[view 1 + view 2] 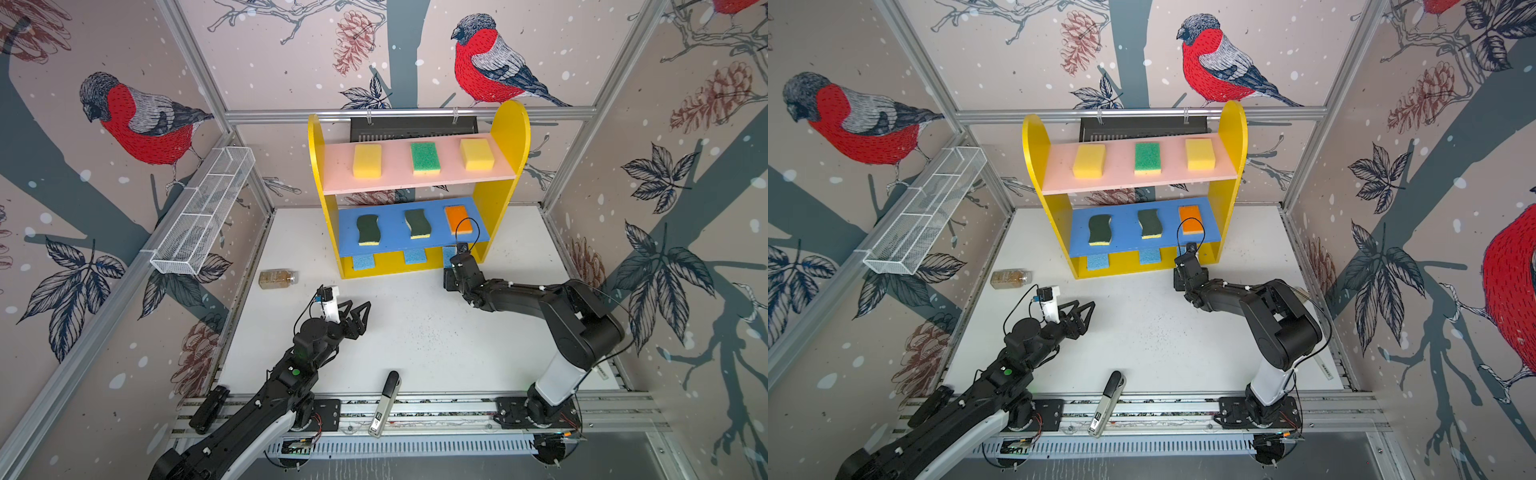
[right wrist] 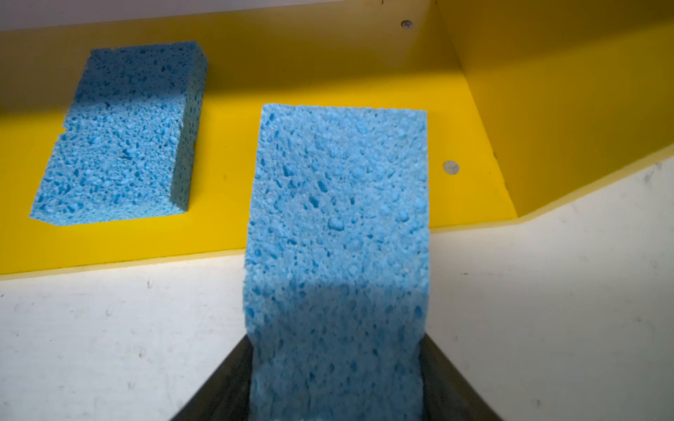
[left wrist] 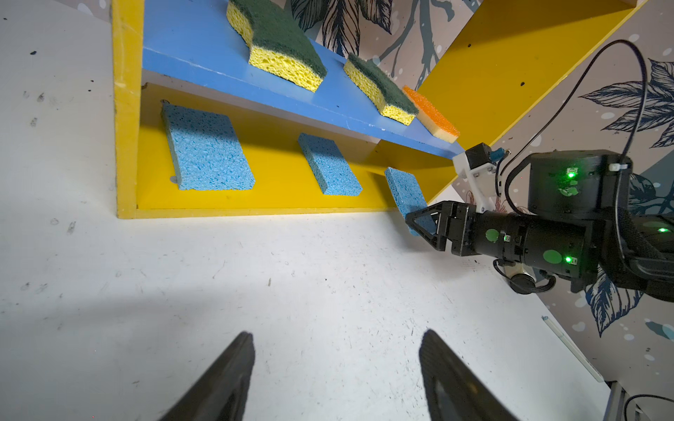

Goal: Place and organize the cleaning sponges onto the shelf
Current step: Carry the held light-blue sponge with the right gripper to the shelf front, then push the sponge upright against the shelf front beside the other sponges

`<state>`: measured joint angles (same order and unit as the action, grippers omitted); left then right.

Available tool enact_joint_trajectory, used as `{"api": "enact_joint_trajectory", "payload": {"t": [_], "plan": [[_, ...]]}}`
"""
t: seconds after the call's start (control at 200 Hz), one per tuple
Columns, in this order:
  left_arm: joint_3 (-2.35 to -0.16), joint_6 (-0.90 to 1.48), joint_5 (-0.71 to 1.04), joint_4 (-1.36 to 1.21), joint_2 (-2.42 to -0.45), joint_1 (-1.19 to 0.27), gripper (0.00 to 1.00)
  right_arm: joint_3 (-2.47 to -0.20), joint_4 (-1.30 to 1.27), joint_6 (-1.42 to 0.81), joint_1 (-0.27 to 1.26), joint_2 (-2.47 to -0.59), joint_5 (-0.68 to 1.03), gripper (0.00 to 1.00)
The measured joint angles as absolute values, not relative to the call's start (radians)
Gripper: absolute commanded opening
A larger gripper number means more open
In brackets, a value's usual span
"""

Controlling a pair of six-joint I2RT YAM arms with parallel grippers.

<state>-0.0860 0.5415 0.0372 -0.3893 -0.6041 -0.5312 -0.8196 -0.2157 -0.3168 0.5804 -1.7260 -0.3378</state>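
The shelf (image 1: 509,137) stands at the back of the table. On its pink upper board lie two yellow sponges (image 1: 367,160) (image 1: 477,153) with a green-topped one (image 1: 424,157) between them. Its blue lower board carries two dark green wavy sponges (image 1: 368,229) (image 1: 417,223) and an orange-topped one (image 1: 458,219). Two light blue sponges (image 3: 206,149) (image 3: 330,164) lie flat on the yellow base. My right gripper (image 2: 337,350) is shut on a third light blue sponge (image 2: 337,218), whose far end reaches over the base's right part. My left gripper (image 3: 335,339) hovers open and empty over bare table.
A brownish bottle (image 1: 277,278) lies on the table left of the shelf. A white wire mesh basket (image 1: 203,212) hangs on the left wall. A black and silver tool (image 1: 384,403) rests on the front rail between the arm bases.
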Motion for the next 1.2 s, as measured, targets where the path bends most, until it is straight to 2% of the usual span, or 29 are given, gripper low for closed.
{"api": "enact_joint_trajectory", "payload": {"t": [0.635,1.196], "plan": [[-0.089,0.516,0.051,-0.506,-0.767,-0.531,0.72,-0.793,-0.389,-0.259,0.526,-1.748,-0.347,0.66],[-0.093,0.517,0.051,-0.549,-0.818,-0.531,0.72,-0.826,-0.459,-0.23,0.509,-1.813,-0.318,0.66]]}}
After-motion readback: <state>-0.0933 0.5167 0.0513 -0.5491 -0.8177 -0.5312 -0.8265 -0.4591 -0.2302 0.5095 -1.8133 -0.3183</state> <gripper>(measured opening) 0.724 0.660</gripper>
